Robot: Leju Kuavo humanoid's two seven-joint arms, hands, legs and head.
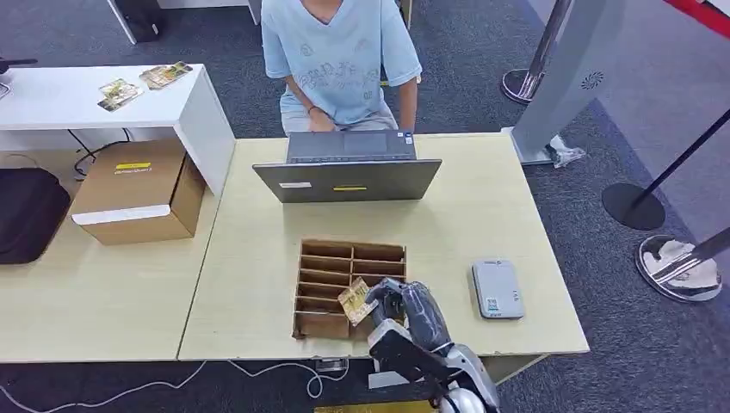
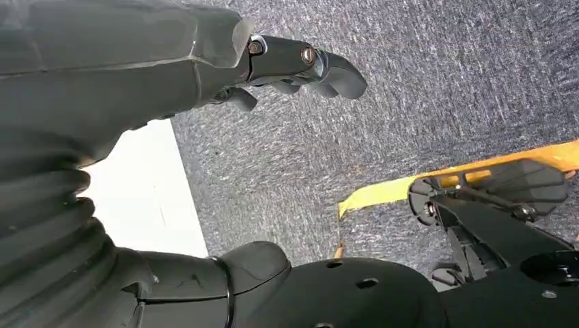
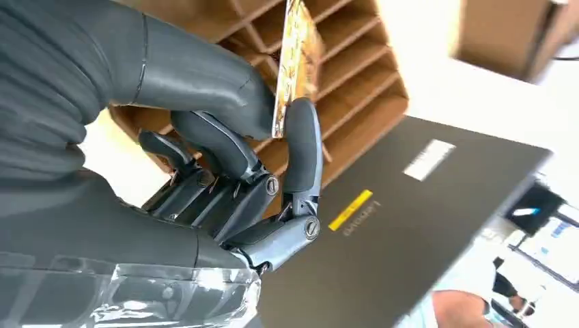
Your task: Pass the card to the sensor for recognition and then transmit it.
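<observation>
Card (image 3: pixel 295 51) sat pinched between the thick thumb and one dark finger of the right hand (image 1: pixel 405 308), edge-on to the wrist camera, with its flat faces gripped near one end; that hold looked chosen so a face could later be shown to the sensor (image 1: pixel 498 290). The hand's other fingers were curled underneath, bearing on nothing. In the head view the card (image 1: pixel 355 301) hovered over the middle of the near half of the brown divided box (image 1: pixel 344 284), probably just lifted from one of its slots, though the slot itself could not be told. It looked thin and stiff, with a yellowish, busy printed pattern and a slightly glossy surface; the picture on it was too small to read.

The sensor, a pale grey flat device, lay on the table (image 1: pixel 250 292) to the right of the box, near the hand but apart from it, a short sideways carry away. Beyond the box stood an open laptop (image 1: pixel 349 179), and behind it sat a person (image 1: pixel 340 60), likely the one to receive the card afterwards.

The left hand (image 2: pixel 293 65) hung beside the robot above grey carpet, fingers loosely bent and apart, holding nothing.
</observation>
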